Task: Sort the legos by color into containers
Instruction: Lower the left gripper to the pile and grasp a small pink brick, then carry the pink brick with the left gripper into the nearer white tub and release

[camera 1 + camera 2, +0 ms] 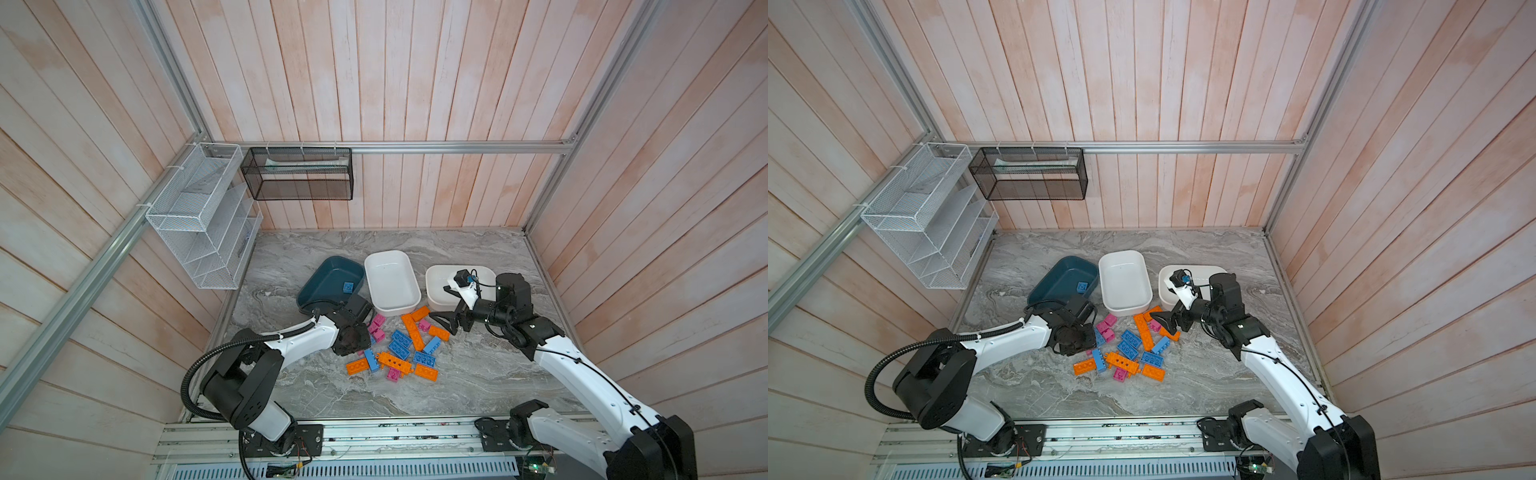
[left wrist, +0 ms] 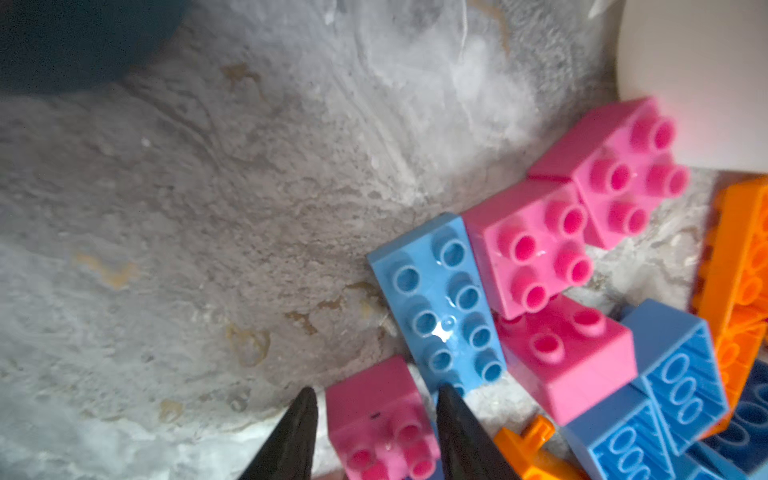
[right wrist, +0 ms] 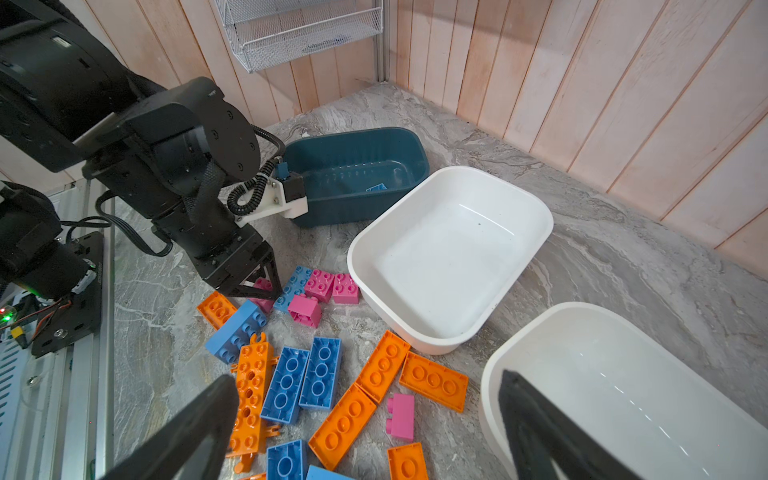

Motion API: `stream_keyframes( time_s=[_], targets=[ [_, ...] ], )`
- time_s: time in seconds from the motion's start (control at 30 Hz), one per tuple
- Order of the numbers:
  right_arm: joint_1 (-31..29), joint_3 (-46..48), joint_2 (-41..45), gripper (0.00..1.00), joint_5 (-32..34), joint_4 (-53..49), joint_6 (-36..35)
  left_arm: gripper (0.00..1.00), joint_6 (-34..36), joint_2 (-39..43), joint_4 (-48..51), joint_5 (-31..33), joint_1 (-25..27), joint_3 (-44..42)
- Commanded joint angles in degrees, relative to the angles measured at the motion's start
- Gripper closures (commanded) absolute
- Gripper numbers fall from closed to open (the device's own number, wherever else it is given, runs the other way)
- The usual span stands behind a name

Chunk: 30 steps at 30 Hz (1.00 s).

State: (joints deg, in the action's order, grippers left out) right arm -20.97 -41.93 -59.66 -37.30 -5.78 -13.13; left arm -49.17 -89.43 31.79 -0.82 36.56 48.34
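Note:
The legos (image 1: 401, 345) lie in a loose pile of blue, pink and orange bricks on the marble table, in front of the containers. These are a teal tub (image 1: 326, 276) holding one blue brick (image 1: 348, 286), an empty white tub (image 1: 390, 278) and a second white tub (image 1: 438, 286). My left gripper (image 2: 378, 390) is down at the pile's left edge. Its fingers straddle a small pink brick (image 2: 370, 411), with a thin gap on one side. My right gripper (image 3: 365, 382) hangs wide open above the pile's right side, beside the second white tub (image 3: 623, 395).
A white wire rack (image 1: 199, 216) and a black mesh basket (image 1: 299, 174) hang on the walls at the back left. Wooden walls close in three sides of the table. A metal rail (image 1: 374, 436) runs along the front.

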Motion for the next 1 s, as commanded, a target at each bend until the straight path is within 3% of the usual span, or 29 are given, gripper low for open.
stream_keyframes(
  time_s=[0.0,0.43,0.6,0.7,0.97],
  targets=[
    [-0.32,0.97,0.69,0.02,0.22,-0.53,-0.28,0.51,0.22,0.03,4.27,3.68,0.18,1.16],
    [-0.35,1.49,0.07,0.02,-0.10,0.78,0.11,0.56,2.89,-1.36,7.07,4.10,0.87,0.90],
    [-0.30,1.68,0.41,0.02,0.07,0.73,0.16,0.67,3.61,-0.71,8.23,4.94,0.89,1.32],
    [-0.30,1.51,0.74,0.02,0.31,0.64,0.36,0.73,4.91,0.88,11.31,6.23,0.89,3.40],
    [-0.09,-0.88,0.54,0.02,-2.46,1.78,3.25,0.73,12.12,2.20,20.34,7.26,-0.41,18.54]
  ],
)
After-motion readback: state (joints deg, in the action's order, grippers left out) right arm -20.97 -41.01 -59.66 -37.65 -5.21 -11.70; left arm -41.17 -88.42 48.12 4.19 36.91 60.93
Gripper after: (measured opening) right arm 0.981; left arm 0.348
